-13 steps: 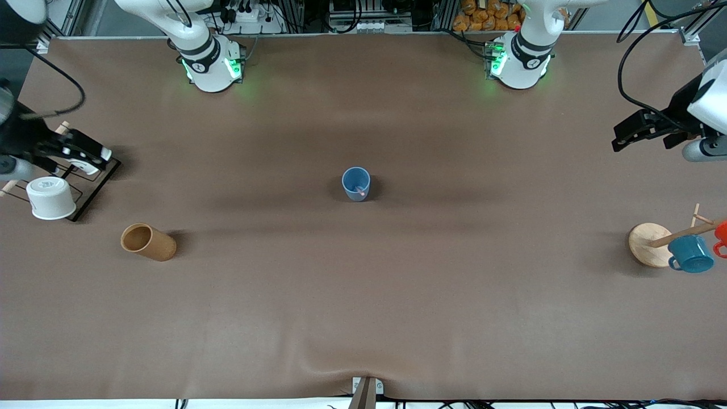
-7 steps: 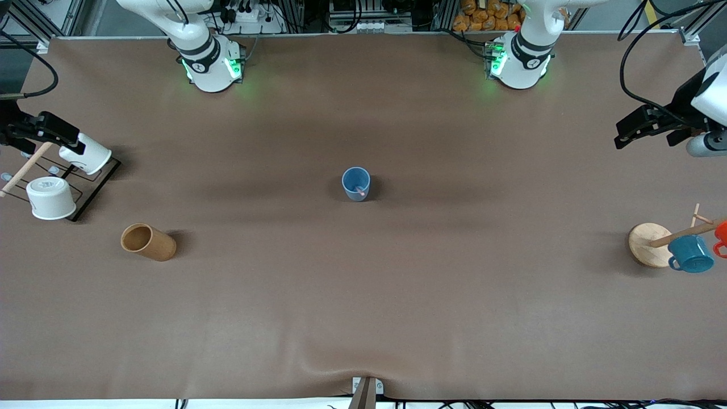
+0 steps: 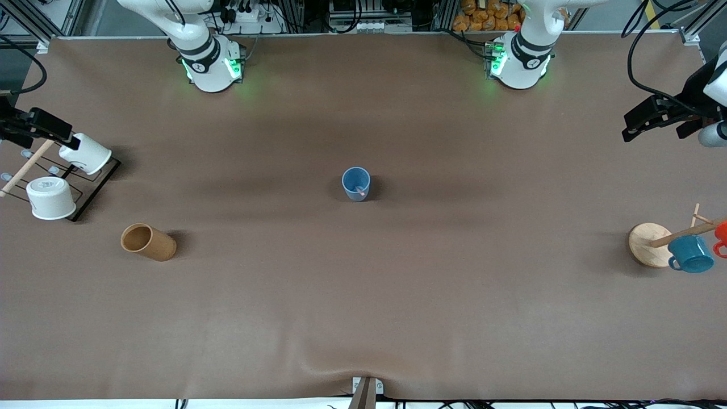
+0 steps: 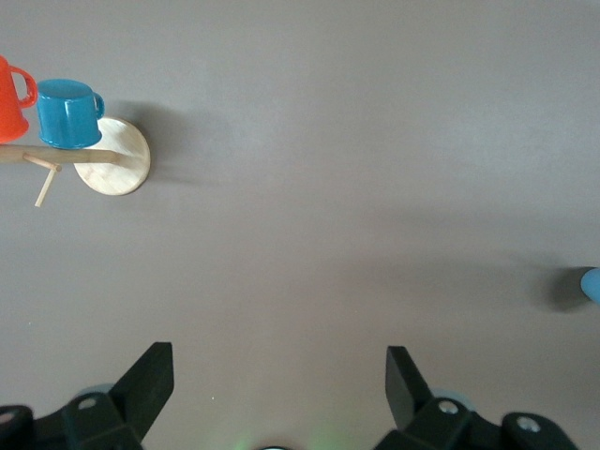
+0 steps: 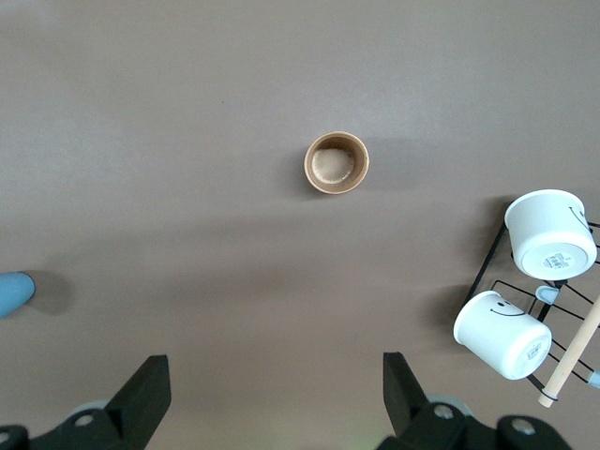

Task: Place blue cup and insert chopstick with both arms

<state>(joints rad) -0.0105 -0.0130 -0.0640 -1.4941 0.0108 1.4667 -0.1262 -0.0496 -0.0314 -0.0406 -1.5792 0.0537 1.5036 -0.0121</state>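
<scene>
The blue cup (image 3: 356, 183) stands upright in the middle of the table. The thin pink chopstick (image 3: 360, 190) leans inside it. The cup's edge also shows in the left wrist view (image 4: 592, 284) and in the right wrist view (image 5: 14, 292). My left gripper (image 3: 639, 123) is open and empty, up over the left arm's end of the table; its dark fingers (image 4: 150, 380) stand wide apart. My right gripper (image 3: 54, 132) is open and empty, up over the black rack at the right arm's end; its fingers (image 5: 148, 392) are wide apart.
A brown cup (image 3: 147, 242) stands upright toward the right arm's end. A black wire rack (image 3: 93, 187) there holds two white cups (image 3: 51, 197) and a wooden rod. A wooden mug stand (image 3: 650, 244) with a teal mug (image 3: 690, 254) and an orange mug stands at the left arm's end.
Both grippers have drawn away from the middle toward their own ends of the table, the right one the most. The cup and chopstick have not moved.
</scene>
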